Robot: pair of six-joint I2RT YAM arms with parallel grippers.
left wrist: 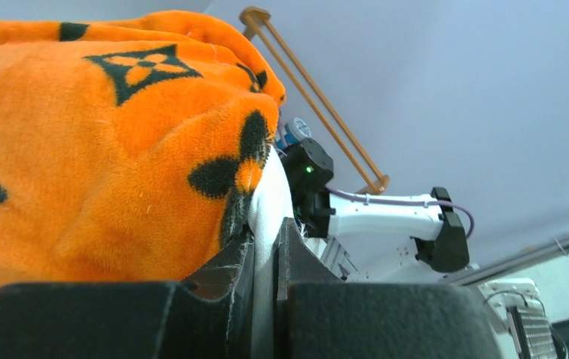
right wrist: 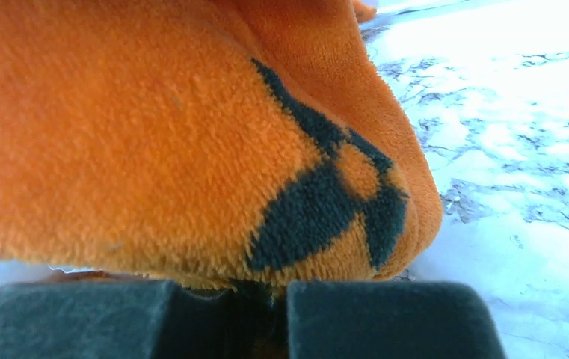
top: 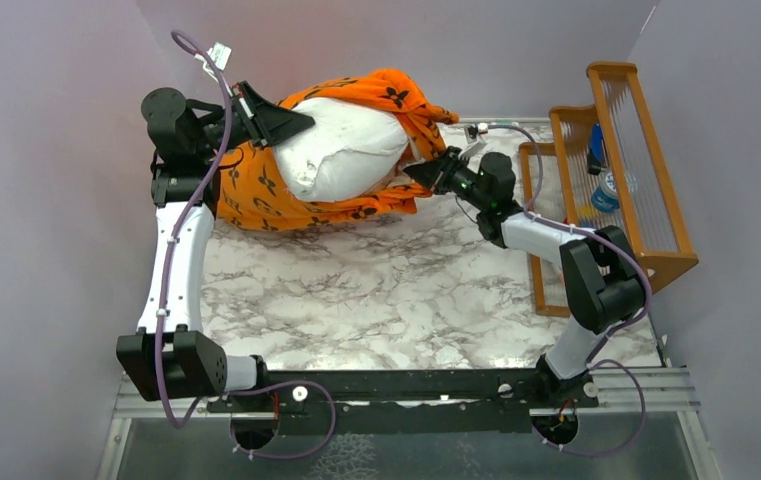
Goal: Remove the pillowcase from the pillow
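Note:
The white pillow (top: pixel 341 150) hangs from my left gripper above the table, half bared. The orange pillowcase (top: pixel 286 205) with black motifs is bunched under and behind it. My left gripper (top: pixel 306 121) sits at the pillow's upper left, shut on a fold of the white pillow cloth (left wrist: pixel 272 194). In the left wrist view that cloth runs down between the jaws of the left gripper (left wrist: pixel 268 238), with the pillowcase (left wrist: pixel 102 149) beside it. My right gripper (top: pixel 413 172) is at the pillow's right end, shut on the pillowcase (right wrist: pixel 191 134). Orange pile fills the slot of the right gripper (right wrist: pixel 277 295).
A wooden rack (top: pixel 646 170) stands at the right edge of the marble table (top: pixel 386 290) and holds blue items (top: pixel 601 190). Grey walls close in on the back and both sides. The right arm (left wrist: pixel 386 217) shows in the left wrist view.

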